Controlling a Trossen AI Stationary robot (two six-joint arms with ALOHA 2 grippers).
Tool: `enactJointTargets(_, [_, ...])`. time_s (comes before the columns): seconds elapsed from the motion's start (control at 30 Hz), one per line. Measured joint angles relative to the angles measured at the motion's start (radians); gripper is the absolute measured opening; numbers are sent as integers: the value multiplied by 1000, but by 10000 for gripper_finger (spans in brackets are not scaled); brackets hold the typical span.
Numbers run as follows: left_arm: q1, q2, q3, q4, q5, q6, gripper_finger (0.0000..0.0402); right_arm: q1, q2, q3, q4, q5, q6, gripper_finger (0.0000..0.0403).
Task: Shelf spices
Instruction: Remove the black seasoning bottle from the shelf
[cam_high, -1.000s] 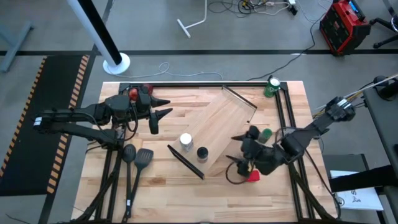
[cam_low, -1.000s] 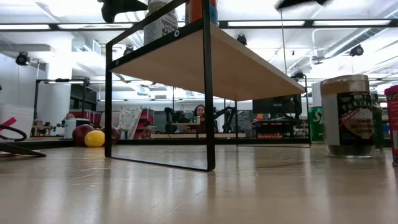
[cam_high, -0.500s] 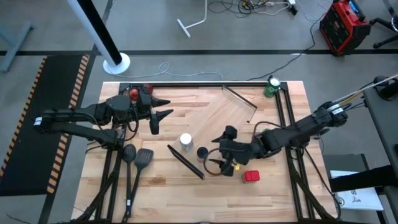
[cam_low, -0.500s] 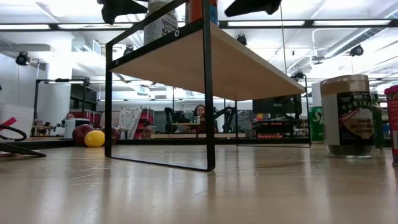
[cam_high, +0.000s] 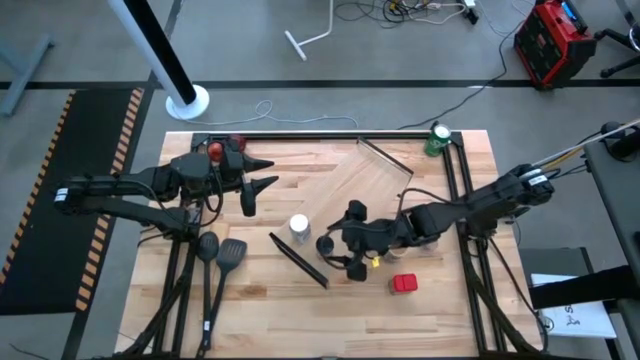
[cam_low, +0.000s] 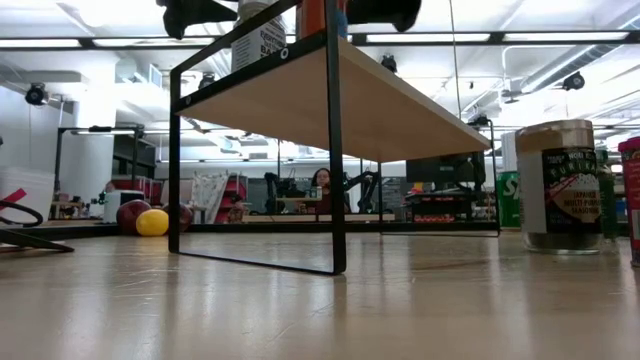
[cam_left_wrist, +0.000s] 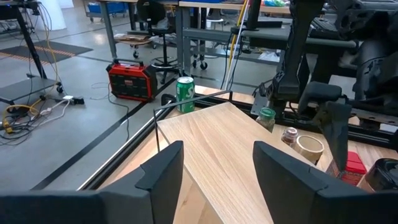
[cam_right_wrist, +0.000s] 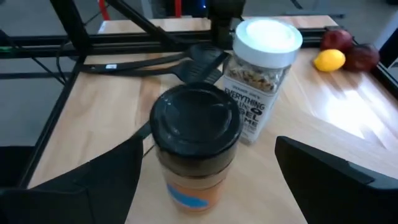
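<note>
The shelf (cam_high: 355, 195) is a light-wood rack with black end bars, lying aslant mid-table. A white-topped jar (cam_high: 298, 227) and a black-topped jar (cam_high: 325, 245) stand on its near-left end. My right gripper (cam_high: 337, 248) is open just right of the black-topped jar (cam_right_wrist: 196, 121), with a finger on either side and clear of it. The red square-topped jar (cam_high: 403, 284) stands on the table near the right arm. My left gripper (cam_high: 255, 182) hovers open at the far left. In the left wrist view, green-topped (cam_left_wrist: 266, 117), silvery-topped (cam_left_wrist: 289, 134) and tan-topped (cam_left_wrist: 309, 147) jars stand beside the shelf (cam_left_wrist: 236, 149).
A green can (cam_high: 437, 138) stands at the far right corner. Red and yellow fruit (cam_right_wrist: 339, 53) lie at the far left. Black spatulas (cam_high: 220, 255) lie at the near left. A black frame (cam_high: 455, 200) runs along the table's far and right sides.
My right gripper has swung from beside the red square-topped jar toward the table's left, over the shelf's near end, to the black-topped jar. The red jar stays on the table. The left arm has kept still.
</note>
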Motion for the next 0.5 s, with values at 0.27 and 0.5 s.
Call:
enactJointTargets(0.27, [0, 0, 0, 0, 0, 0, 181, -12, 45, 39, 7, -27, -23, 344])
enactJointTargets(0.5, [0, 0, 0, 1, 0, 0, 180, -15, 148, 146, -12, -58, -83, 344])
